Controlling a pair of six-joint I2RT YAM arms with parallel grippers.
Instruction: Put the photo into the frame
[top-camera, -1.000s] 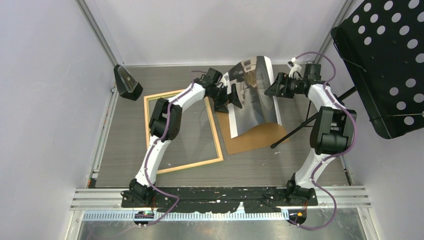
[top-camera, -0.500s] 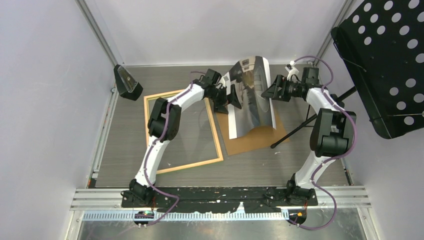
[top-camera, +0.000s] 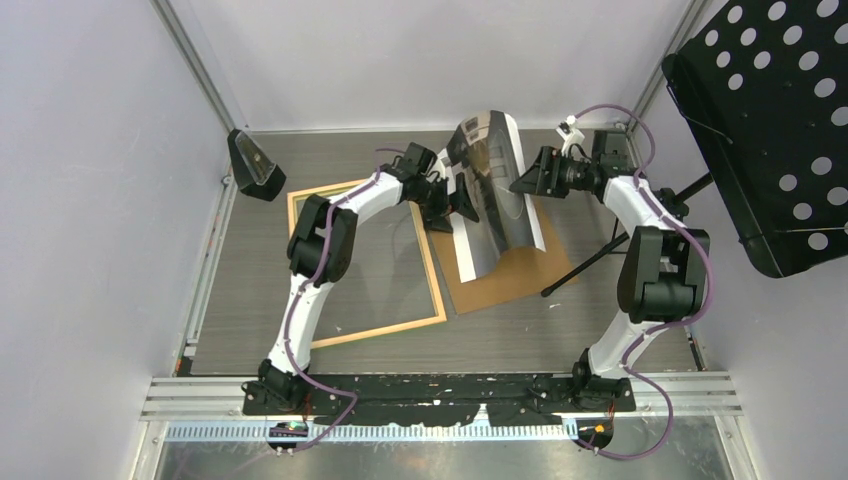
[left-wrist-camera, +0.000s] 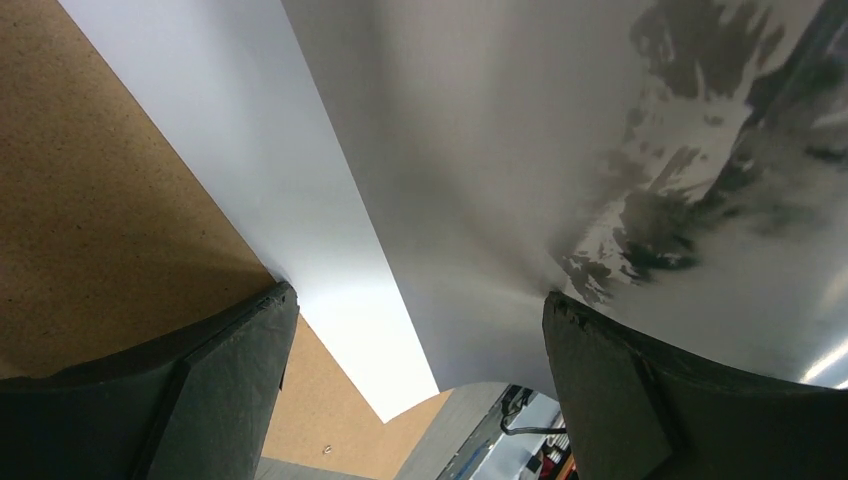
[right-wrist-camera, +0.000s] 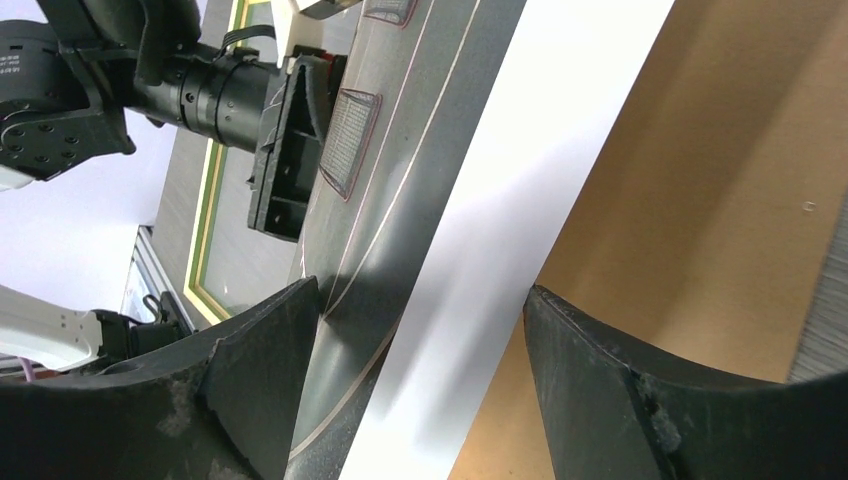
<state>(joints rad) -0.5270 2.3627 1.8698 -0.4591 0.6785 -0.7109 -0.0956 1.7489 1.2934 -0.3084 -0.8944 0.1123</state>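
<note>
We bow the photo (top-camera: 495, 200) between left hand (top-camera: 458, 198) and right hand (top-camera: 524, 181), both spread apart; next we should carry it onto the frame (top-camera: 380, 331).

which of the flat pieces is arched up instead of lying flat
The glossy grey photo, bowed into an arch; the brown backing board and the wooden frame lie flat.

The photo (top-camera: 495, 195) is misty grey with white bands, the frame (top-camera: 380, 331) light wood, the backing board (top-camera: 500, 285) brown.
</note>
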